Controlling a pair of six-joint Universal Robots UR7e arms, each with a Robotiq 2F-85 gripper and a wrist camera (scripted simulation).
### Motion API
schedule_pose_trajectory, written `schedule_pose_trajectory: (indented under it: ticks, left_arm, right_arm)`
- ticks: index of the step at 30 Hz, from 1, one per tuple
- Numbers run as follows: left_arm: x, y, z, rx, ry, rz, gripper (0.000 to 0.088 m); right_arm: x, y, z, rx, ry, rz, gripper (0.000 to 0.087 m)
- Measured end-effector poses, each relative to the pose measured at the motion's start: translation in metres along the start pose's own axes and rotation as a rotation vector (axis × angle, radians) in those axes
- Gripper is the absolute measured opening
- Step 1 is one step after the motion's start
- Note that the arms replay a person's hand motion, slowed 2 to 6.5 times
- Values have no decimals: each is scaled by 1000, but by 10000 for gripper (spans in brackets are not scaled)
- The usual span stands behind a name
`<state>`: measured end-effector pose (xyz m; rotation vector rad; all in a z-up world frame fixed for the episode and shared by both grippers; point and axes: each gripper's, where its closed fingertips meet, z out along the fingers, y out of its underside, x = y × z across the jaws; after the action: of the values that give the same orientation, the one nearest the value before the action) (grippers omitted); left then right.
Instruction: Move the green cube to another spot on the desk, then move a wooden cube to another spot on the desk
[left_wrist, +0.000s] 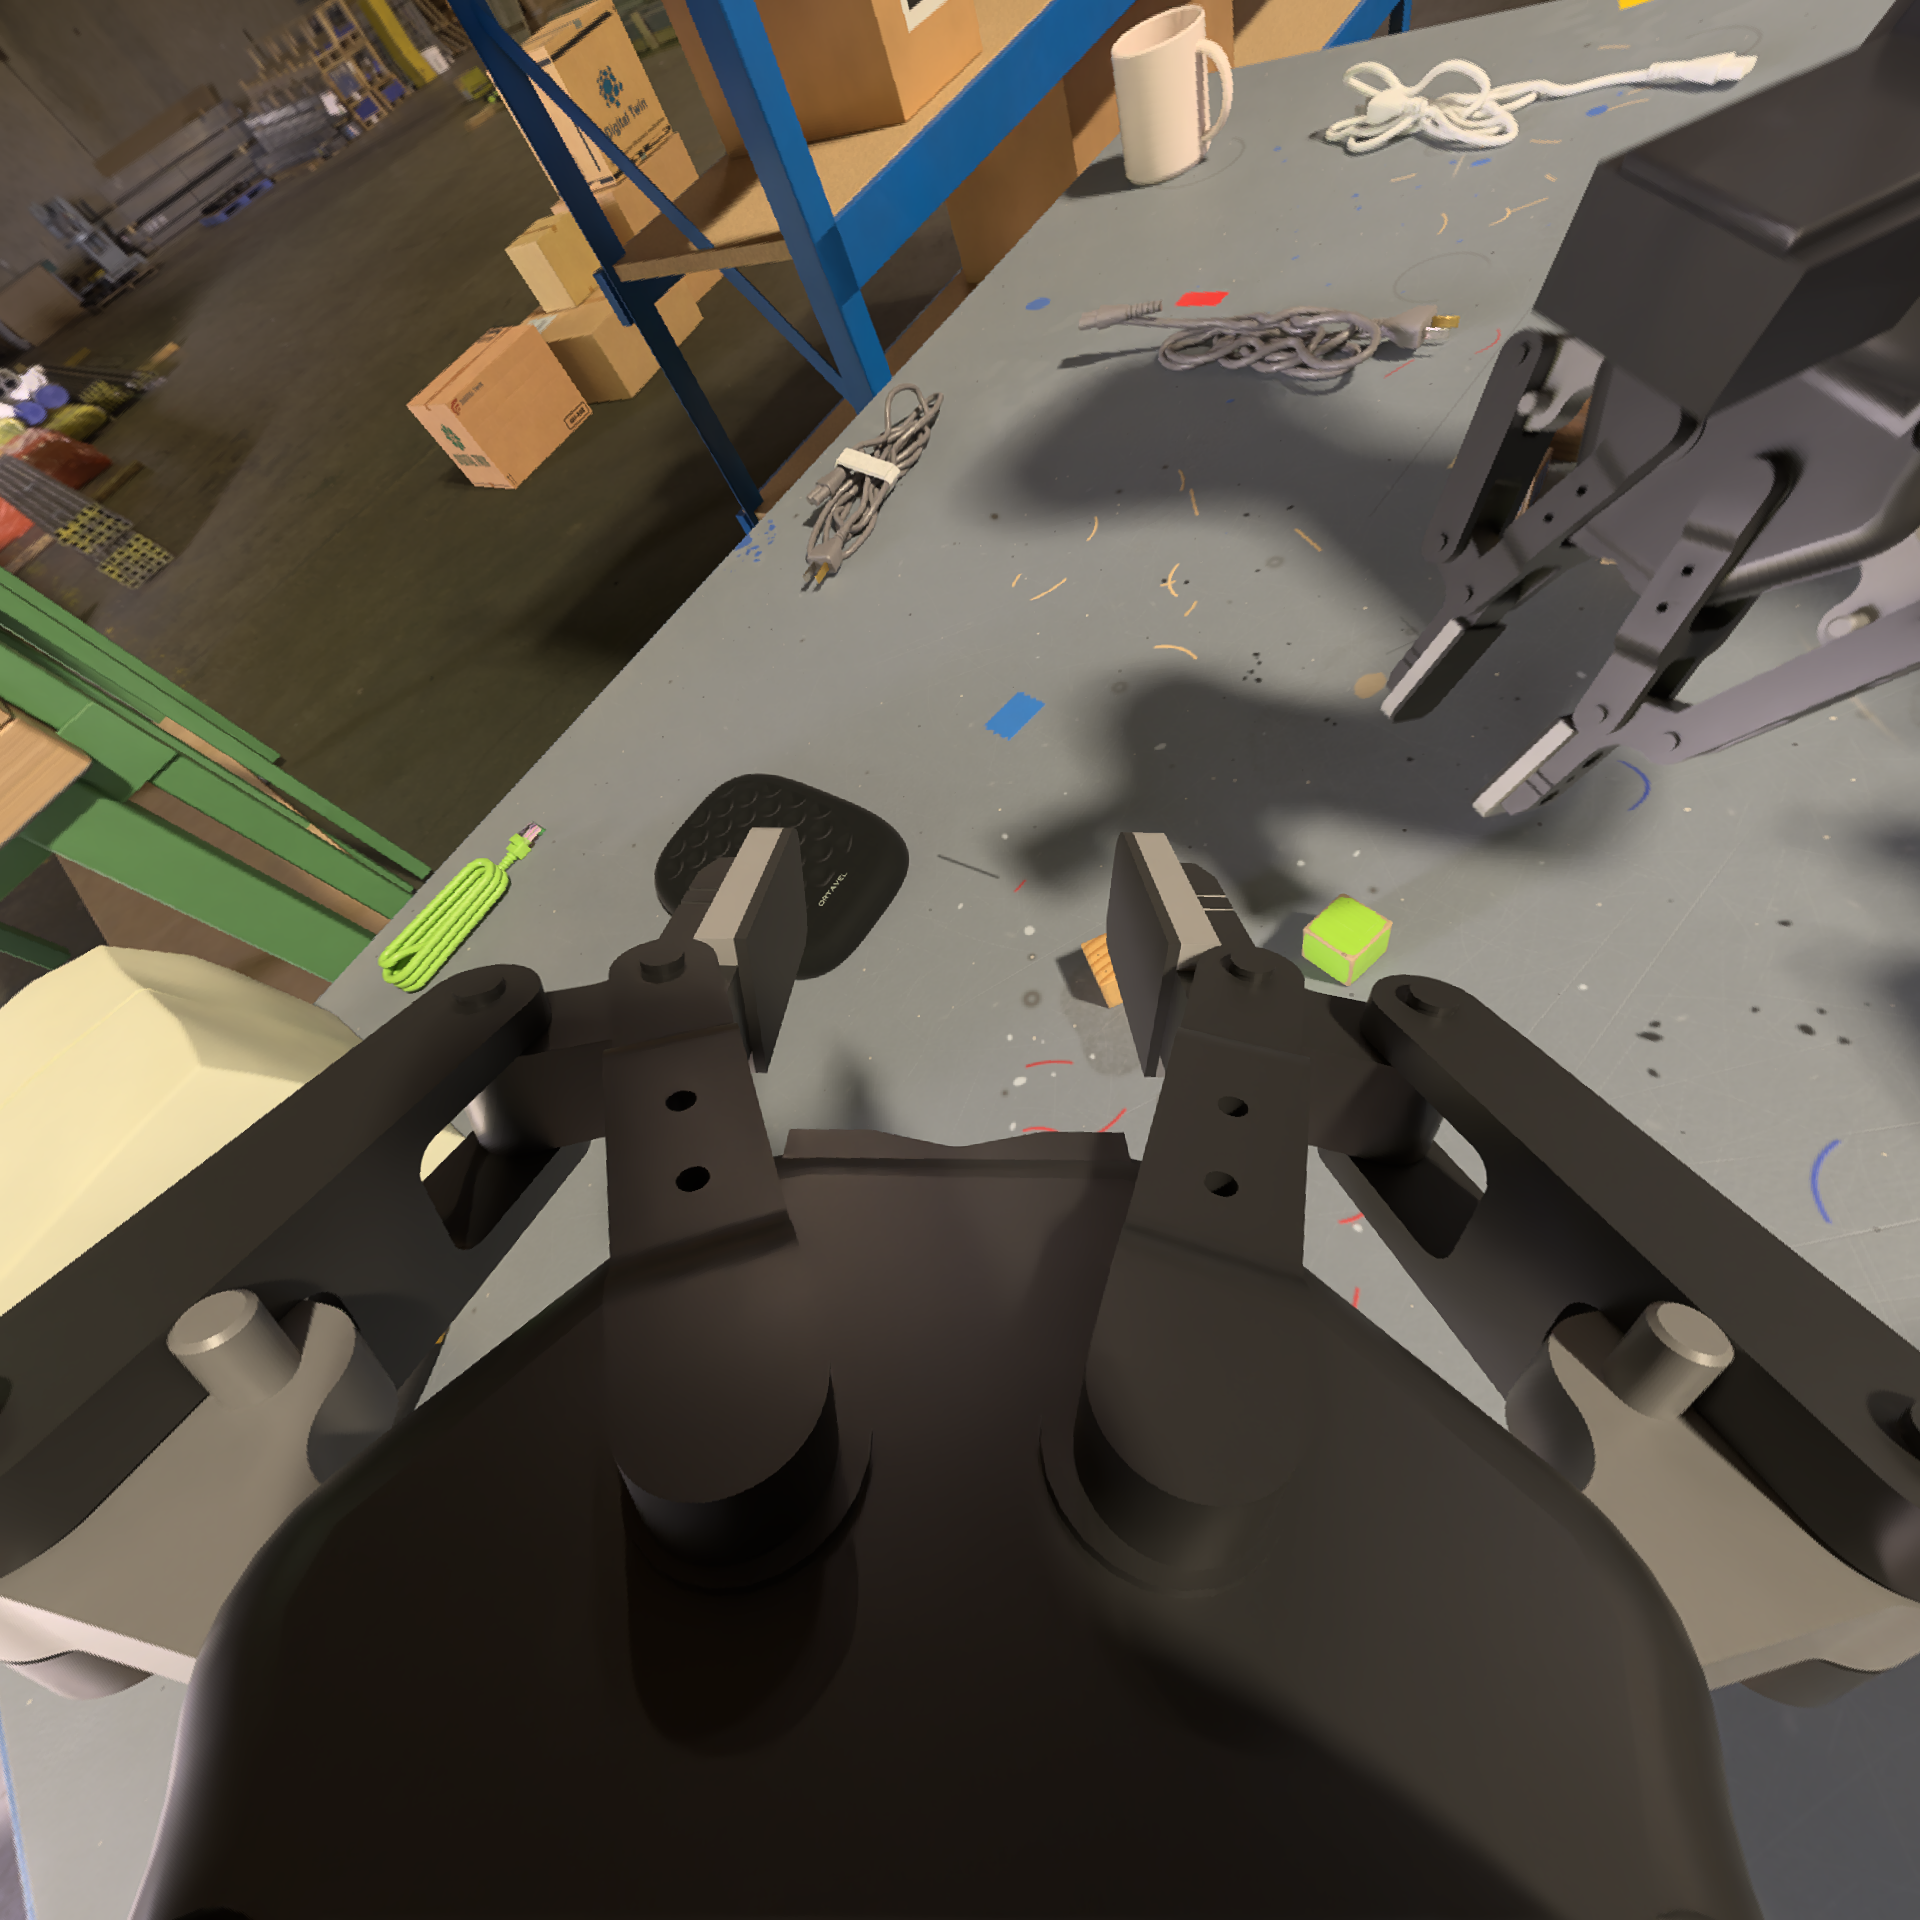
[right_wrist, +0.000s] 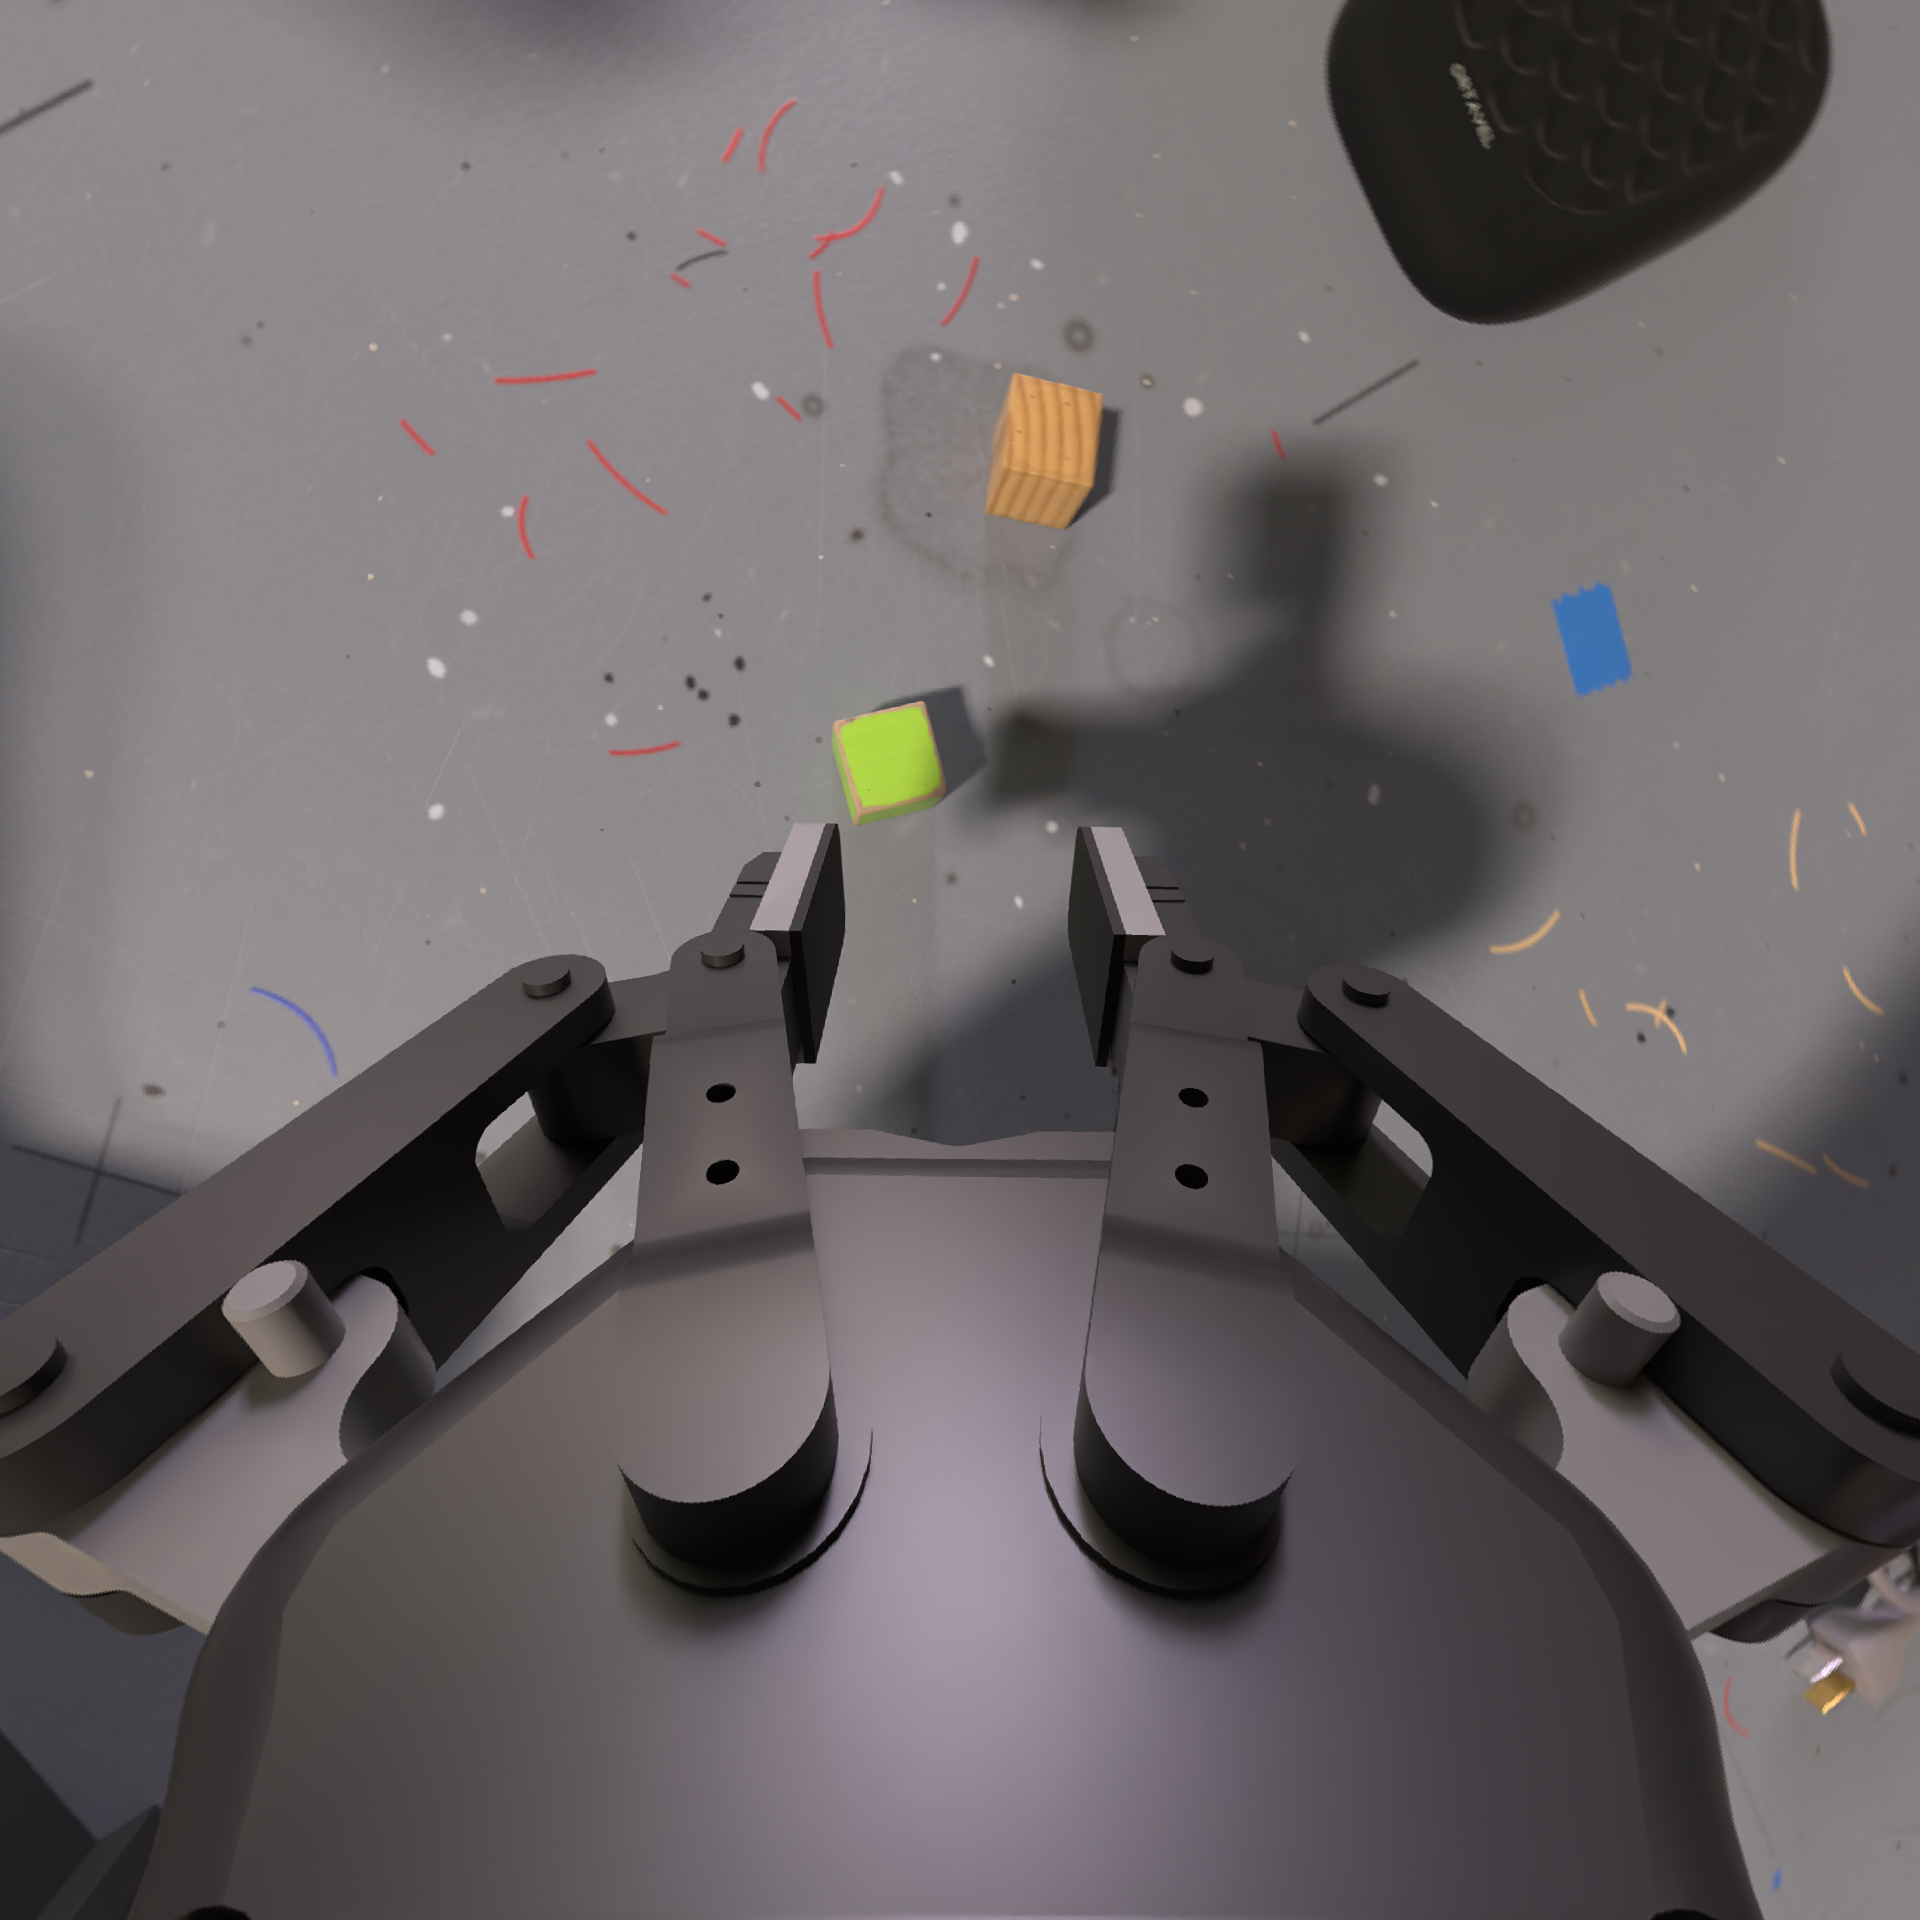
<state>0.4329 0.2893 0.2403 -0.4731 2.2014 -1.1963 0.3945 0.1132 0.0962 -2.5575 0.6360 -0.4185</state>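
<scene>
From my right wrist camera, the right gripper (right_wrist: 956, 883) hangs over the grey table (right_wrist: 312, 675), its fingers (right_wrist: 810, 883) spread wide and empty. The green cube (right_wrist: 888, 764) rests on the table just past the left fingertip, at about 11 o'clock from the gap. The wooden cube (right_wrist: 1044, 447) stands farther off at 12 o'clock, apart from the green one, with a black pad (right_wrist: 1579, 145) at 2 o'clock. In my left wrist camera, the left gripper (left_wrist: 956, 914) is likewise wide open and empty; the green cube (left_wrist: 1345, 938) lies at 3 o'clock beyond its right finger, which half hides the wooden cube (left_wrist: 1099, 961).
</scene>
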Motion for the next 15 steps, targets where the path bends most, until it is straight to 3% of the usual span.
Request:
schedule_pose_trajectory:
  ticks: [6,15]
  left_arm:
    - [-1,-1,-3,9,-1,-3,527]
    - [-3,-3,-6,21,-3,-10,526]
  right_arm:
    - [-15,-3,31,-1,-75,-125,397]
    - [-19,-5,57,1,-125,-166,399]
